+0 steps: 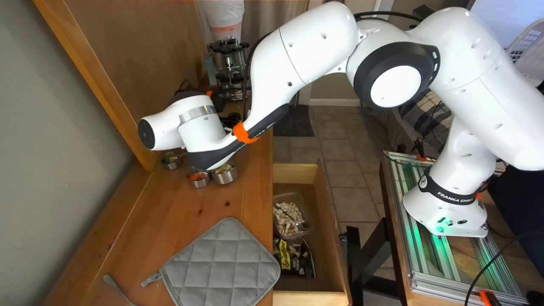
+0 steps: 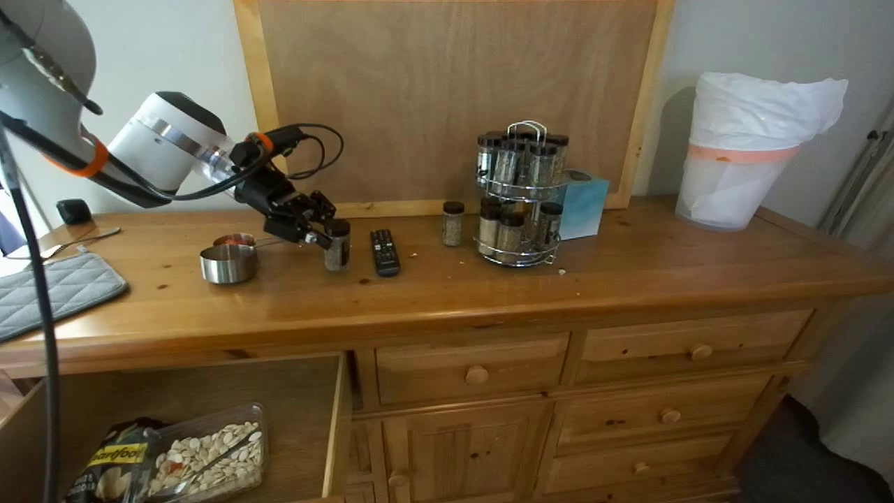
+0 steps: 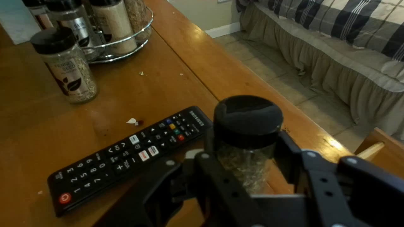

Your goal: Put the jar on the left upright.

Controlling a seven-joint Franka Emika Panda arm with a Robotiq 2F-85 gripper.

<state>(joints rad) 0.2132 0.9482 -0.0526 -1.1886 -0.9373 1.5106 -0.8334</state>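
Note:
The jar [image 2: 338, 251] is a small clear spice jar with a black lid and greyish-green contents. It stands upright at the dresser top in an exterior view, left of the remote. It also shows in the wrist view [image 3: 246, 160], where the lid rises between the fingers. My gripper [image 2: 323, 234] reaches it from the upper left, with one finger on each side just below the lid. In the wrist view both fingers appear to touch the jar. The lower part of the jar is partly hidden by a finger. The arm hides the gripper in the exterior view with the drawer at right.
A black remote [image 3: 132, 157] lies beside the jar. Another upright jar [image 2: 452, 223] stands near the wire spice rack [image 2: 517, 261]. Metal measuring cups [image 2: 229, 264] are left of the gripper. A grey quilted pad [image 1: 225, 263] lies near the open drawer [image 1: 331, 229].

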